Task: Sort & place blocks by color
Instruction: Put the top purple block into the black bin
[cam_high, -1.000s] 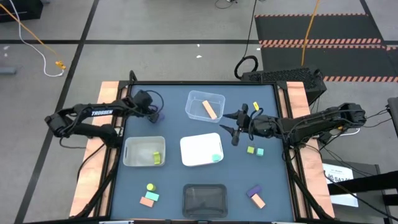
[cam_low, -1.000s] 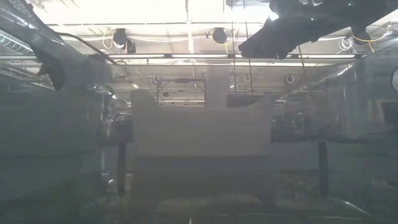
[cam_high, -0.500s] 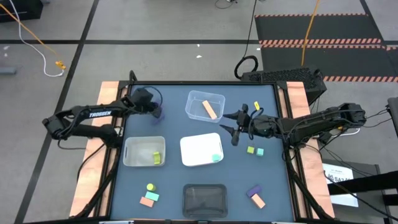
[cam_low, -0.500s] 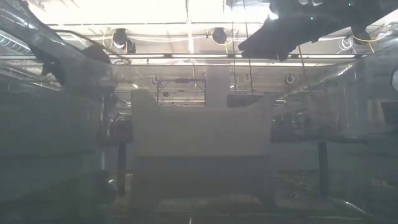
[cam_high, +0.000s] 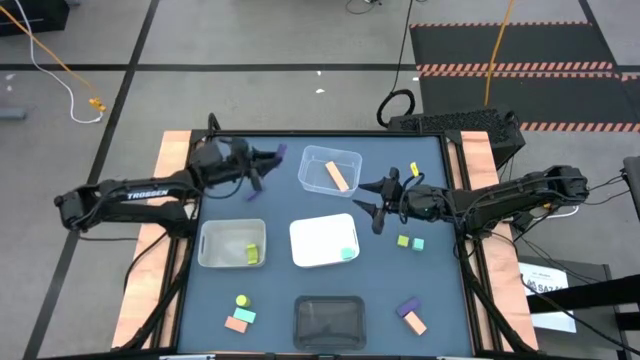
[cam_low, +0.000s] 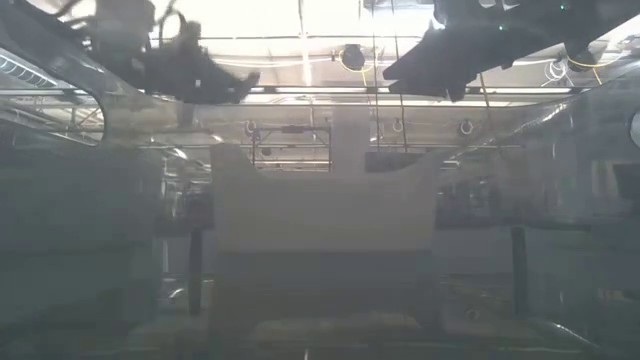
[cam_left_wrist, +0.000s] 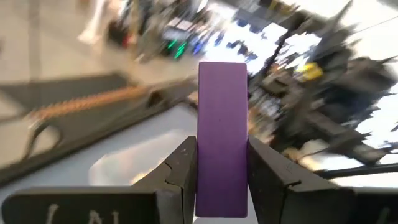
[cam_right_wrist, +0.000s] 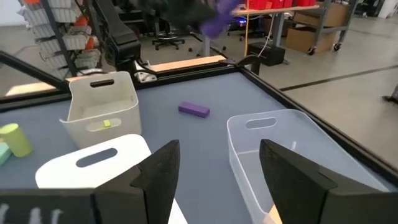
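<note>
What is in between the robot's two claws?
High view: the clear bin holding an orange bar sits between the left gripper, gripping a purple bar, and the right gripper.

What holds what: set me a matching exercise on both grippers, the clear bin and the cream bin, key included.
Column one:
1. left gripper
2. right gripper
3. clear bin
4. cream bin

Column two:
a. salmon-orange bar
b. nothing, fingers open
c. purple bar
d. yellow-green block

Pairs: 1-c; 2-b; 3-a; 4-d
</note>
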